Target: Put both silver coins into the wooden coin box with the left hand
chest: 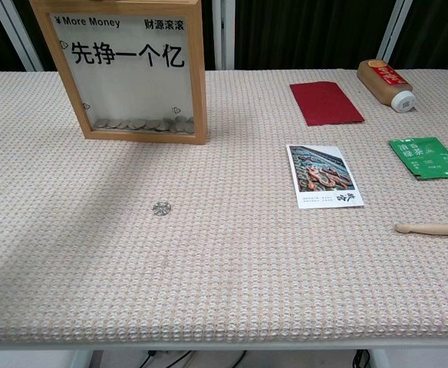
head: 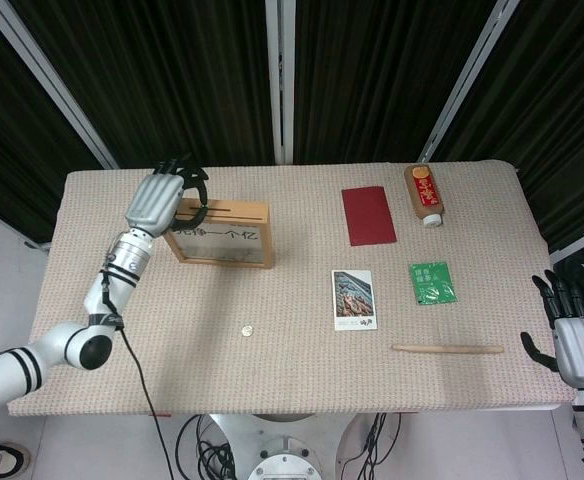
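From the head view I see my left robot hand (head: 160, 197) raised over the left end of the upright wooden coin box with a clear front and black printed characters (head: 215, 232), its dark fingers (head: 194, 190) curled down toward the box's top edge. I cannot tell whether anything is pinched between them, or whether they touch the wood. The chest view does not show this hand at all.

One small round silver coin (chest: 161, 208) lies flat on the beige woven surface (chest: 232, 268), in front of the box and well apart from it. A row of coins rests along the bottom inside the box behind the clear pane.

My right robot hand (head: 578, 340) sits off the right edge of the surface, fingers spread apart and holding nothing.

Over on the right half, a dark red flat rectangular pouch (chest: 326, 103) lies near the far edge, with a brown bottle with a red label and white cap (chest: 386, 83) on its side just beside it. A white-bordered photo card (chest: 324, 175) lies near the middle, a green foil sachet (chest: 426, 156) to its right, and a pale wooden stick (chest: 434, 228) nearer the front edge.
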You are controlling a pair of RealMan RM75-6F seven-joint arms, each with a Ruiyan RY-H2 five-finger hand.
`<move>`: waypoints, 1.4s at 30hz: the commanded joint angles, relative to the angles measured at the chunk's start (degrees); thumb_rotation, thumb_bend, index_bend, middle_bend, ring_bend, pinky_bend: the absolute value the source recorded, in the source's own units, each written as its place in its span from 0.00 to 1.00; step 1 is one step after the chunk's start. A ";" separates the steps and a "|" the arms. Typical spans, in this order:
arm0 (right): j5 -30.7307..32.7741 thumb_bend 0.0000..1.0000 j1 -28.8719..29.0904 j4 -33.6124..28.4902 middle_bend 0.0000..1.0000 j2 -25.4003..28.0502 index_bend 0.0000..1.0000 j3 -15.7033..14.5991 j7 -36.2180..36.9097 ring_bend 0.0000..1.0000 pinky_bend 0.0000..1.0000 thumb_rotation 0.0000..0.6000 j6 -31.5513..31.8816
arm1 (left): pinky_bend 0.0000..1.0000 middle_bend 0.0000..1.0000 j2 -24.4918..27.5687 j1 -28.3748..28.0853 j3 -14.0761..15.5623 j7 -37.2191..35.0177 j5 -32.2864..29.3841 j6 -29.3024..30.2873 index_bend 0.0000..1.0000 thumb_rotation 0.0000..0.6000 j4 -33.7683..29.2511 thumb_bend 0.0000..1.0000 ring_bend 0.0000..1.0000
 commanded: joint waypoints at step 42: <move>0.96 0.27 -0.37 0.73 0.00 0.55 0.00 0.77 1.41 0.00 0.00 1.00 0.78 | 0.07 0.26 10.00 13.93 10.99 -1.76 21.35 20.51 0.40 1.00 -20.25 0.36 0.05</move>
